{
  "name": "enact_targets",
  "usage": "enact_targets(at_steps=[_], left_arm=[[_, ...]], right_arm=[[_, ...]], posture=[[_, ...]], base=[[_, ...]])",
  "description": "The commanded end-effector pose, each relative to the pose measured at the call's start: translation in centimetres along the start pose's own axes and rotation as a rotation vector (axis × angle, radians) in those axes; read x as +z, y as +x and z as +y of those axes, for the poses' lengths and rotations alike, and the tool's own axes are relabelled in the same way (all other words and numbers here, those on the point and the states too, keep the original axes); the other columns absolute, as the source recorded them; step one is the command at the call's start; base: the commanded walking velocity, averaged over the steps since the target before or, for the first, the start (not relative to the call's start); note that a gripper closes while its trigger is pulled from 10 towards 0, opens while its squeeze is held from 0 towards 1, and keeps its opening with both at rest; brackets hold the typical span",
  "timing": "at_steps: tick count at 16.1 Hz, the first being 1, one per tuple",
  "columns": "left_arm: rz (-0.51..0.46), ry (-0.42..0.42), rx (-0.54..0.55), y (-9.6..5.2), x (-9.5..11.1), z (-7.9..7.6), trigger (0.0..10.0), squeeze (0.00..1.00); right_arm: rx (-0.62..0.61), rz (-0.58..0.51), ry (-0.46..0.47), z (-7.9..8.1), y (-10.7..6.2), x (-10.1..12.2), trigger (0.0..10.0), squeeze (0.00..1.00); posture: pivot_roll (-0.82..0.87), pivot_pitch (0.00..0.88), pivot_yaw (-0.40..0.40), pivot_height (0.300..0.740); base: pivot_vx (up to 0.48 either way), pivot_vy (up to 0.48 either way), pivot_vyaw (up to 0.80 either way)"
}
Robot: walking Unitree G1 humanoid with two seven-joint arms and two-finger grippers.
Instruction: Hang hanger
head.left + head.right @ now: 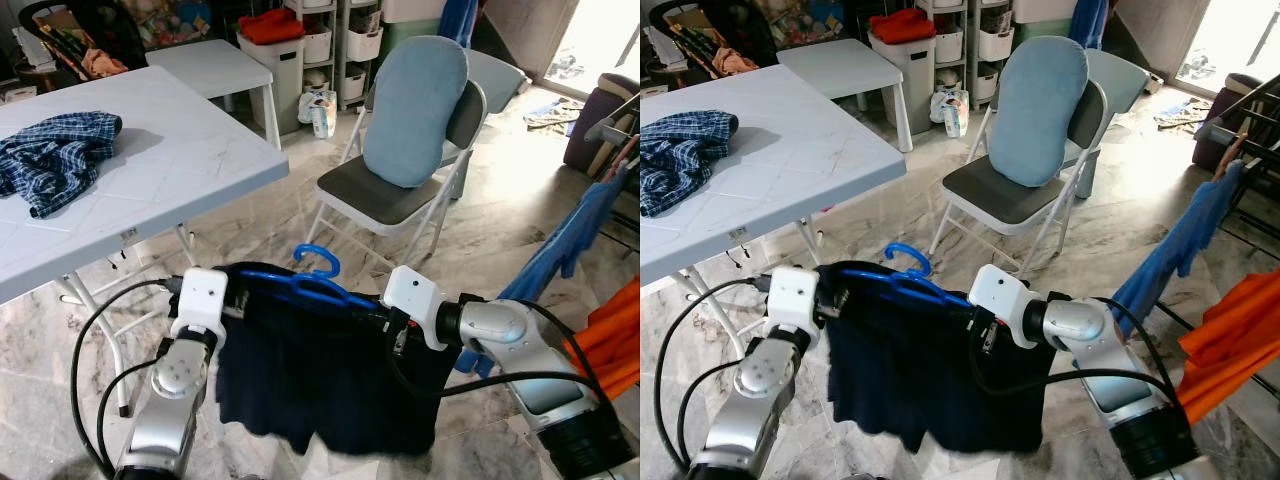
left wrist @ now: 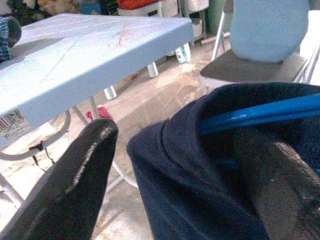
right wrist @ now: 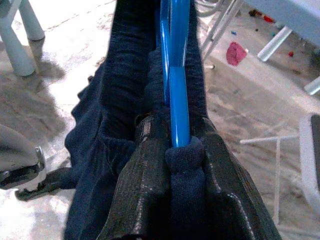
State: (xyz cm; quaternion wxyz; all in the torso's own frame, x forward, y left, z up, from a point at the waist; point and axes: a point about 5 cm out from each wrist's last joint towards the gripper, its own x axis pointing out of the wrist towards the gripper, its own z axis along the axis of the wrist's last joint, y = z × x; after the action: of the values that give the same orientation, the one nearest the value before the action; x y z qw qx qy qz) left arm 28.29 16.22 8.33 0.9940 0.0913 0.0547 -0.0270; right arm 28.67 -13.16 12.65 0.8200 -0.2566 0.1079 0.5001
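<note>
Left eye view: a blue hanger (image 1: pixel 318 285) carrying a dark navy garment (image 1: pixel 320 385) is held up in front of the robot between both arms, its hook (image 1: pixel 318 258) pointing upward. The right claw (image 3: pixel 172 165) is clamped on one end of the hanger through the cloth, its two black fingers (image 3: pixel 140 195) pressed tight against the blue bar. The left claw (image 2: pixel 175 165) is at the other end with its fingers spread wide, the cloth-covered hanger end lying between them. Behind stands a folding chair (image 1: pixel 385 195) with a light blue cushion (image 1: pixel 415 110). A white surface (image 1: pixel 150 170) on the robot's left carries a plaid shirt (image 1: pixel 55 150). Blue and orange clothes (image 1: pixel 575 240) hang at the right.
</note>
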Motion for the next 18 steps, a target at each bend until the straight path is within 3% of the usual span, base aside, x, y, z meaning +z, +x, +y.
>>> enact_targets(at_steps=[1,18], left_arm=[[0.008,-0.01,0.008,0.19,-0.07,0.17,0.0,0.0],[0.04,-0.059,0.023,0.2,-0.69,-0.03,0.0,0.0]], right_arm=[[-0.012,-0.052,-0.017,-0.47,-0.39,1.21,10.0,0.0],[-0.043,-0.051,-0.015,-0.85,-0.07,1.63,10.0,0.0]], posture=[[-0.08,0.0,0.004,0.74],[-0.08,0.0,-0.003,0.74]], base=[[0.0,0.0,0.0],[0.0,0.0,0.0]])
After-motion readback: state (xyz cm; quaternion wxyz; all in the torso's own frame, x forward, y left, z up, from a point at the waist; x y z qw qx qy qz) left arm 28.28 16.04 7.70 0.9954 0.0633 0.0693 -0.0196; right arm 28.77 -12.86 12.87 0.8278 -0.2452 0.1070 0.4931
